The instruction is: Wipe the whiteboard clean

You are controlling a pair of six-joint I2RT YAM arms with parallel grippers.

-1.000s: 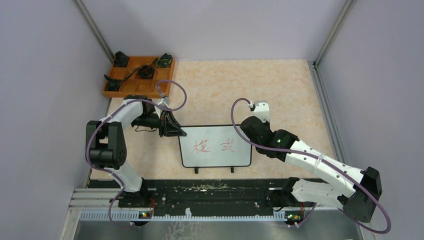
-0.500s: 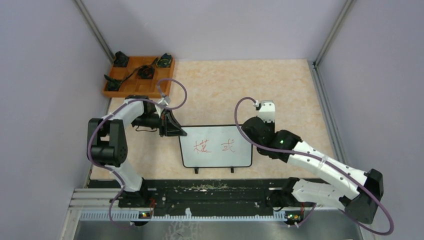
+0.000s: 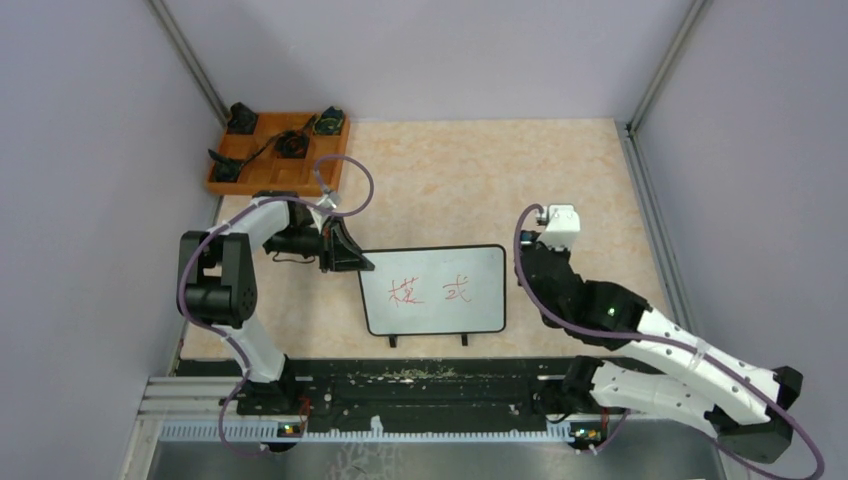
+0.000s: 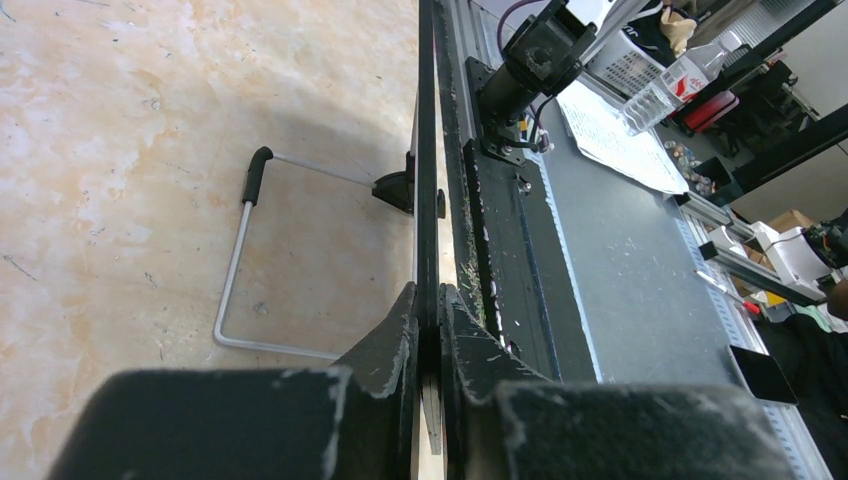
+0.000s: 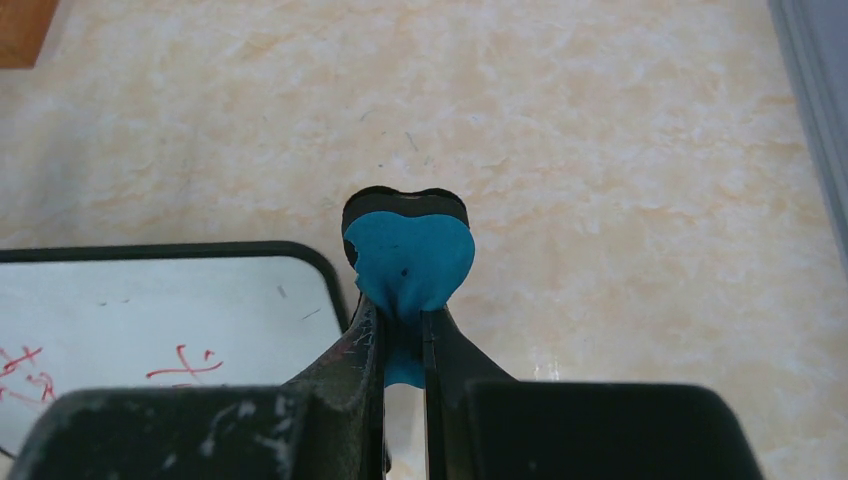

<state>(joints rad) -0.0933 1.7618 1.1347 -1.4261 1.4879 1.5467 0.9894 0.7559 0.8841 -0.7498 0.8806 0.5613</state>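
Your left gripper (image 4: pixel 428 312) reaches sideways and pinches the edge of the whiteboard (image 3: pixel 435 290); your right gripper (image 5: pixel 404 328), raised beside it, squeezes a blue eraser (image 5: pixel 411 258).

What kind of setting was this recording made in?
Probably a robotics lab test booth: plain panel walls box in a marble-patterned table, two arms are bolted to a metal rail, and the left wrist view shows papers and a bottle beyond.

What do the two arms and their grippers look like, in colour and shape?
Both arms have white links and black joints: left arm, right arm. A purple cable loops along each. The left gripper and right gripper are black and wedge-shaped.
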